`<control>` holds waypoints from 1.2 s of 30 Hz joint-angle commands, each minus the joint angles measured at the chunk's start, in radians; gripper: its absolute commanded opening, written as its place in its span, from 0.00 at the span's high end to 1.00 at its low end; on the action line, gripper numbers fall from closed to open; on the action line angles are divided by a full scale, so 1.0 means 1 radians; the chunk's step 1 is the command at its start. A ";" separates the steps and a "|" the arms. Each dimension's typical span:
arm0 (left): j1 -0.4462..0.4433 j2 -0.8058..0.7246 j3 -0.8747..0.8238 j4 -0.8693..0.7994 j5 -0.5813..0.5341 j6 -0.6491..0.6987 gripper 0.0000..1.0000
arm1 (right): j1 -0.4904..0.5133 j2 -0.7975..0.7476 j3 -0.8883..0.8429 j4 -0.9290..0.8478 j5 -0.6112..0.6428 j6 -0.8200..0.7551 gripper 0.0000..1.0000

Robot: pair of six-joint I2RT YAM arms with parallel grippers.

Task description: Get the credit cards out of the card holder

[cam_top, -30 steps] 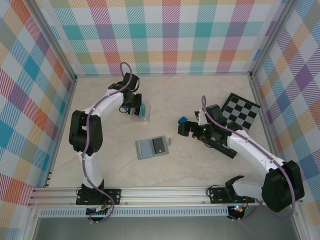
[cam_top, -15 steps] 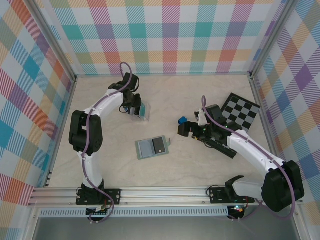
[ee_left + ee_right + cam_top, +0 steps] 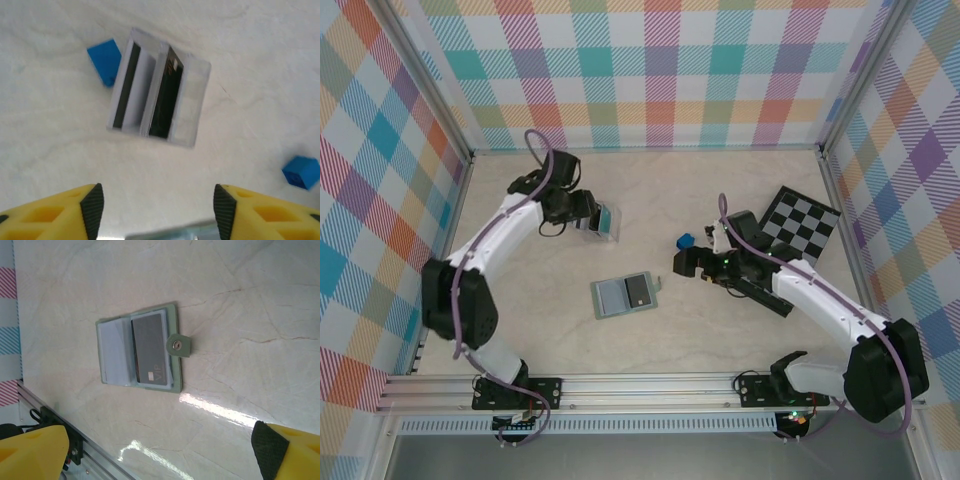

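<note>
Pale tabletop (image 3: 720,190) holds open card holder (image 3: 625,294); grey card (image 3: 150,352) inside.

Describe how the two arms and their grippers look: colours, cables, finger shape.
Both the left arm and the right arm have white tubular links, bulky black joints and a purple cable running along them. In the wrist views, the left gripper and the right gripper have blocky yellow fingers with black inner pads.
</note>
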 commanded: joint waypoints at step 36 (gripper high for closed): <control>-0.245 -0.119 -0.684 0.676 0.407 -0.566 0.74 | 0.340 0.676 0.538 -0.251 0.394 0.120 0.64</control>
